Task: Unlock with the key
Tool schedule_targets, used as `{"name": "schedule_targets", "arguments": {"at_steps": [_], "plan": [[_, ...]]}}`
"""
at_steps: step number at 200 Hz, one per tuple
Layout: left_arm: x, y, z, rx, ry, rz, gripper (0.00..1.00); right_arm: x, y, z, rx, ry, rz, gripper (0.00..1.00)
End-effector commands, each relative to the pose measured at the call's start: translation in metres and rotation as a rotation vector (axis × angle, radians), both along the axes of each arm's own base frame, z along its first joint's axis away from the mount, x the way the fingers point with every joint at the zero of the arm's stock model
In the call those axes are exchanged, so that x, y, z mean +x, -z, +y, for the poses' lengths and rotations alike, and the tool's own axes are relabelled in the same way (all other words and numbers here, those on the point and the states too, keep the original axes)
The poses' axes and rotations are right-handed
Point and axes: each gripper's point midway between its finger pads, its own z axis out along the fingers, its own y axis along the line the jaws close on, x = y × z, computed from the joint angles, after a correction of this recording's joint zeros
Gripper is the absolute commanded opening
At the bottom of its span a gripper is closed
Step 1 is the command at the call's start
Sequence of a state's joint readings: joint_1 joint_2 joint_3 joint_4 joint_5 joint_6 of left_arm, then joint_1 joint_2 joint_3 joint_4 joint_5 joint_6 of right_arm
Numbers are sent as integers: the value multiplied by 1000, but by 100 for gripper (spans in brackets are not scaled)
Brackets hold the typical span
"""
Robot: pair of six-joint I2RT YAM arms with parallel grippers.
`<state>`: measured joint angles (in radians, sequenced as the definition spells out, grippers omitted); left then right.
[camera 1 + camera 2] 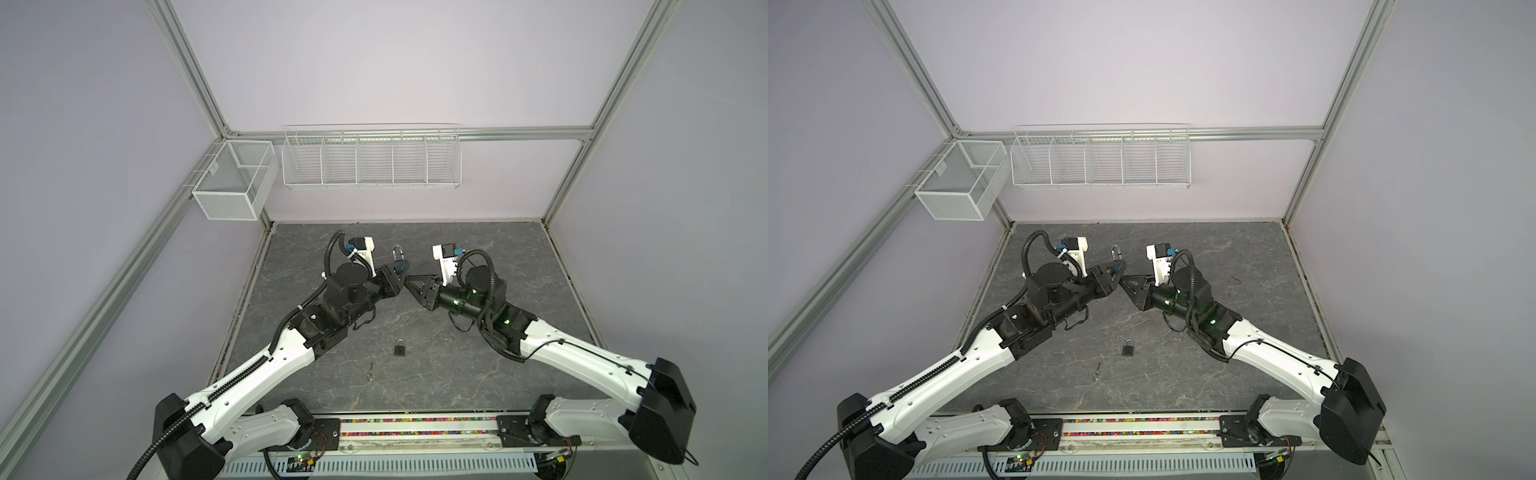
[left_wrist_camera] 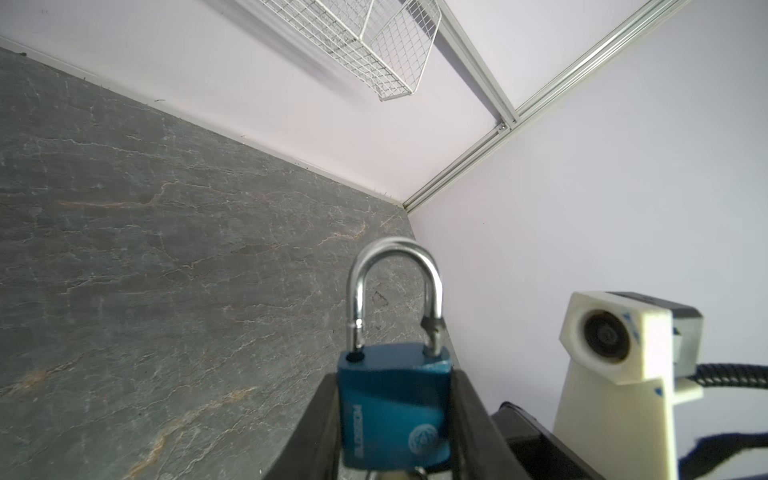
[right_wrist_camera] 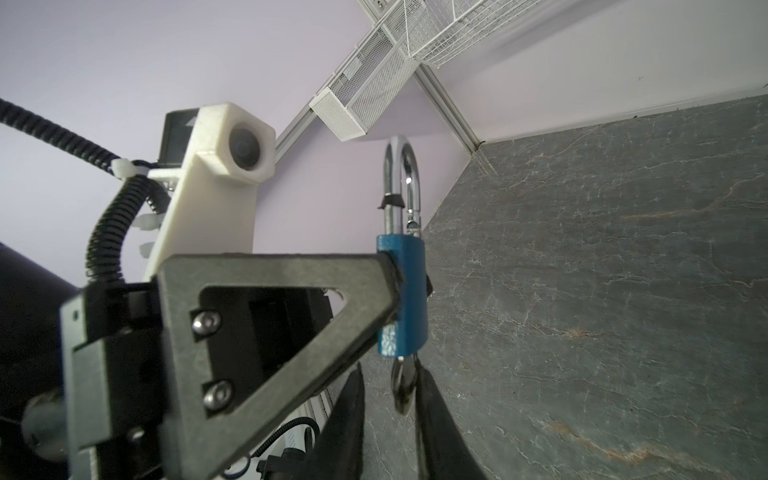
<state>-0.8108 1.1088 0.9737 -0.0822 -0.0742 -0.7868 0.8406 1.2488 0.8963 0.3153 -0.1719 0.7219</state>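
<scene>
We note left hand (image 2: 395,386) clamped on blue metal padlock (image 2: 390,409); right hand (image 3: 388,370), parted round silver key (image 3: 402,388), may snag it loose.

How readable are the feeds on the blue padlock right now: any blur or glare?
Left wrist view: blue padlock close and slightly soft, glare streaks on the shackle, its lifted end legible. Right wrist view: key under the blue padlock dark and blurred. Both top views: evenly lit, bent by the wide lens, blue padlock tiny.
</scene>
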Motion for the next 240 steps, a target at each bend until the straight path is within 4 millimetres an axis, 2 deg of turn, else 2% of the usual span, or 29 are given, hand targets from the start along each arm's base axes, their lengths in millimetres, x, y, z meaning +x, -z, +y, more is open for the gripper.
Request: {"name": "schedule_targets", "arguments": {"at_steps": [1, 26, 92, 128, 151, 179, 240], "plan": [[0, -16, 5, -4, -12, -39, 0, -3, -21, 4, 22, -15, -70, 26], [1, -12, 10, 40, -36, -39, 0, -7, -23, 2, 9, -22, -83, 31], [-4, 24, 35, 251, -73, -40, 0, -11, -18, -24, -153, 23, -72, 64], [-14, 43, 39, 364, -5, -100, 0, 5, -3, -30, -323, 33, 34, 71], [-17, 56, 42, 443, 28, -185, 0, 14, 5, -28, -437, 14, 29, 80], [-18, 68, 41, 525, 70, -298, 0, 27, 17, -21, -554, -19, 34, 85], [-14, 96, 40, 644, 101, -392, 0, 59, 48, -2, -711, -52, 70, 89]]}}
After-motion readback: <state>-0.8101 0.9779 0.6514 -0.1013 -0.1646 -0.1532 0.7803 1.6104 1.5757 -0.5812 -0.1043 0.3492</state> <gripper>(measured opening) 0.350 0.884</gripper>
